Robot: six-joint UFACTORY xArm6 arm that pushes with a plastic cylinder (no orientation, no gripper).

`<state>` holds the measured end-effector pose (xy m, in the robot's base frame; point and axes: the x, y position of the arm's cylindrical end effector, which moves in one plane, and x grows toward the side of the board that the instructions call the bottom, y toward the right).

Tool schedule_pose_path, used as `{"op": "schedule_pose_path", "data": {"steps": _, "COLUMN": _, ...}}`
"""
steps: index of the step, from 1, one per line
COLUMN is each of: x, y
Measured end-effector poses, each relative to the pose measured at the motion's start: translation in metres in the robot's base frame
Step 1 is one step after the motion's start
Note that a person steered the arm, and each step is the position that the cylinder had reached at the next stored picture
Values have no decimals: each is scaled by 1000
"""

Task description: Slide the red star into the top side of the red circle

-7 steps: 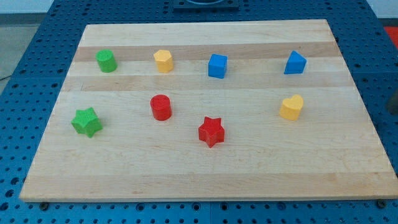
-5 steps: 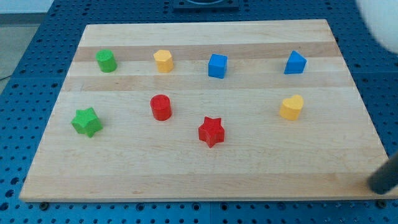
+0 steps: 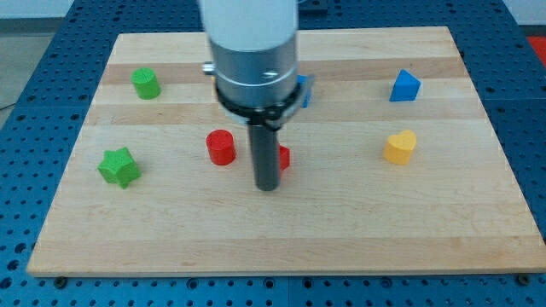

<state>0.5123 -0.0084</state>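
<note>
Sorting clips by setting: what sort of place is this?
Probably a robotics lab bench: a pale wooden board lies on a blue perforated table, small coloured plastic blocks sit spread out, and my tip rests beside the red star.

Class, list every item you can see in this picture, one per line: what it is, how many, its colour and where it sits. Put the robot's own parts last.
Board: 1, pale wood, fills the view
Cylinder: 1, green, top left
Star: 1, green, left
Circle: 1, red, left of centre
Star: 1, red, centre, mostly hidden behind rod
Cube: 1, blue, top centre, partly hidden
Triangular block: 1, blue, top right
Heart: 1, yellow, right
My tip: 1, dark, against the red star's lower left
</note>
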Motion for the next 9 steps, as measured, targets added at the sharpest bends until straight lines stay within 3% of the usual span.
{"op": "schedule_pose_path", "data": {"steps": 2, "x": -6, "y": 23}}
{"op": "schedule_pose_path", "data": {"steps": 3, "x": -46, "y": 25}}
{"op": "schedule_pose_path", "data": {"steps": 4, "x": -68, "y": -9}}
{"op": "schedule_pose_path", "data": {"steps": 5, "x": -56, "y": -29}}
{"op": "schedule_pose_path", "data": {"steps": 6, "x": -79, "y": -24}}
{"op": "schedule_pose_path", "data": {"steps": 8, "x": -91, "y": -111}}
{"op": "schedule_pose_path", "data": {"steps": 9, "x": -105, "y": -114}}
